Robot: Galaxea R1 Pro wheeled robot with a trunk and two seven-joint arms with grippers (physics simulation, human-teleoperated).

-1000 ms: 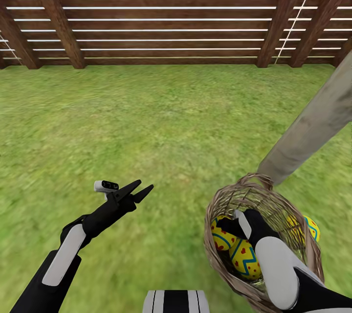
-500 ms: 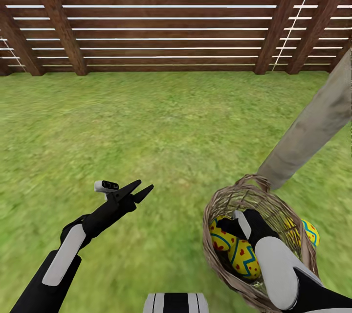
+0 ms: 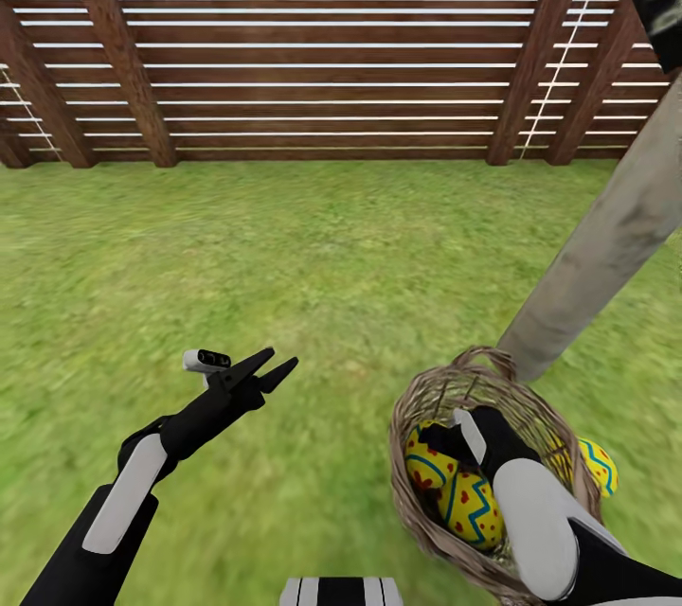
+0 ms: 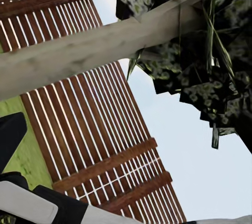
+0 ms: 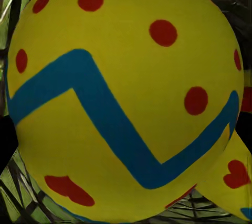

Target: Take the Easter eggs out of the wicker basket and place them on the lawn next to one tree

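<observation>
The lawn (image 3: pixel 313 246) lay open across the left and middle, out to the slatted fence (image 3: pixel 313 38) closing the far side. On the right the tree (image 3: pixel 606 241) trunk leaned up, its foot just beyond the wicker basket (image 3: pixel 417 398). Inside, the right arm (image 3: pixel 535 502) and two eggs (image 3: pixel 453 492) crowded the opening. Another egg (image 3: pixel 599 464) lay against the basket's right wall.

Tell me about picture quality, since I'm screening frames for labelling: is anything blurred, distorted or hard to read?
Head view: the lawn is smeared, with no cast shadows; the fence and wicker basket look sharp. Left wrist view: tilted, the tree running across it. Right wrist view: one egg looms close, hiding whatever the gripper is doing.
</observation>
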